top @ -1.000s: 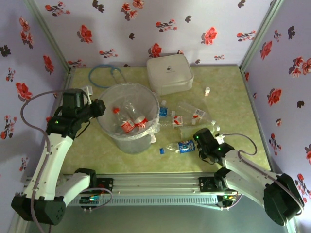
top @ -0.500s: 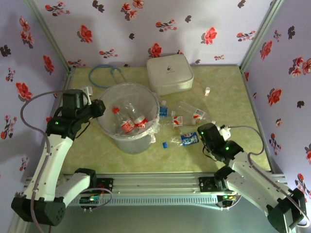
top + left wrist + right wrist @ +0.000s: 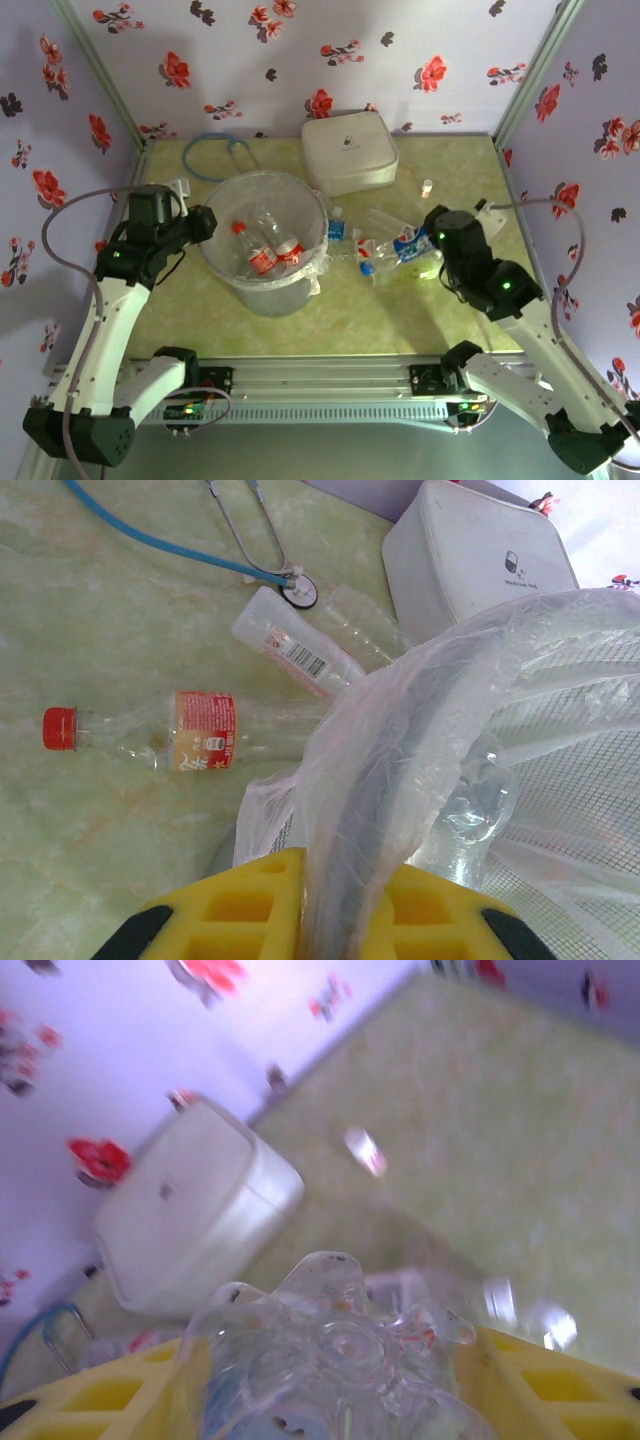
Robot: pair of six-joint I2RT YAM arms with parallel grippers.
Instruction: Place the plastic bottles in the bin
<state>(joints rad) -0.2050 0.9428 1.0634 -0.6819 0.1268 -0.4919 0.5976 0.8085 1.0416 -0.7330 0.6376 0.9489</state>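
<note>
Pale green marbled surface (image 3: pixel 470 170), lilac floral walls (image 3: pixel 300 70). Left end effector (image 3: pixel 205 222) clamped on bin (image 3: pixel 262 297) rim and liner. Right end effector (image 3: pixel 428 240) grips blue-label bottle (image 3: pixel 398 252), right of bin high above loose bottles (image 3: pixel 340 230). Red-label bottles (image 3: pixel 262 258) lie inside.

Top camera looking steeply down from near edge, taking in whole table (image 3: pixel 330 320). Left wrist camera hugging bin (image 3: pixel 400 730) rim, facing across tabletop toward white box (image 3: pixel 480 555). Right wrist camera peering close over bottle (image 3: pixel 330 1360), blurred, also facing white box. All three views sharing it.
</note>
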